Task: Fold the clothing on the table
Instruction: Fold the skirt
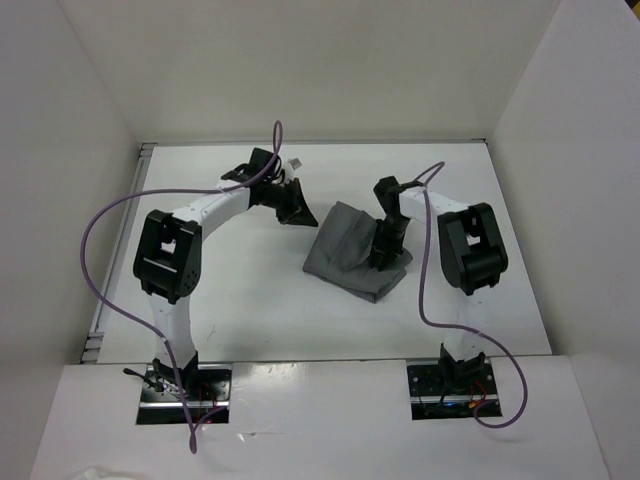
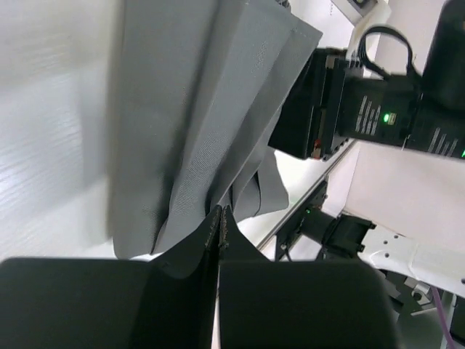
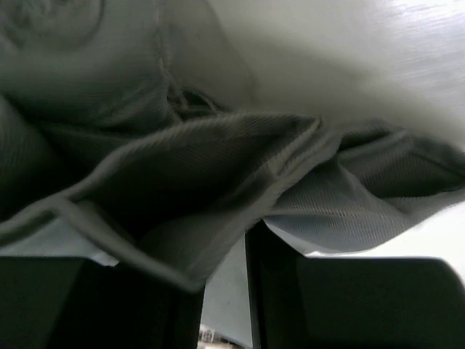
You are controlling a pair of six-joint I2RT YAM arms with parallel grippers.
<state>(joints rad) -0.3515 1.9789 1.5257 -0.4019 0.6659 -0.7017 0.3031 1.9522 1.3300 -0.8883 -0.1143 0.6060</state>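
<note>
Clothing: the grey clothing lies bunched on the white table, right of centre, between the two grippers.
Top view alone: shows both arms whole. The left gripper sits just beside the garment's far left corner, and the right gripper is down on the garment's right part.
Left wrist view alone: long folds run away from the fingers, and beyond the cloth's edge is the black housing of the right arm with a green light.
Left gripper state: fingers pressed together with nothing seen between them. The tips are at the fabric's near edge, and contact cannot be told.
Right wrist view alone: a hemmed fold in close-up, with bare table behind it.
Right gripper state: jaws stand apart with a clear gap. The fold drapes across one finger and over the gap, and whether they bear on it cannot be told.
</note>
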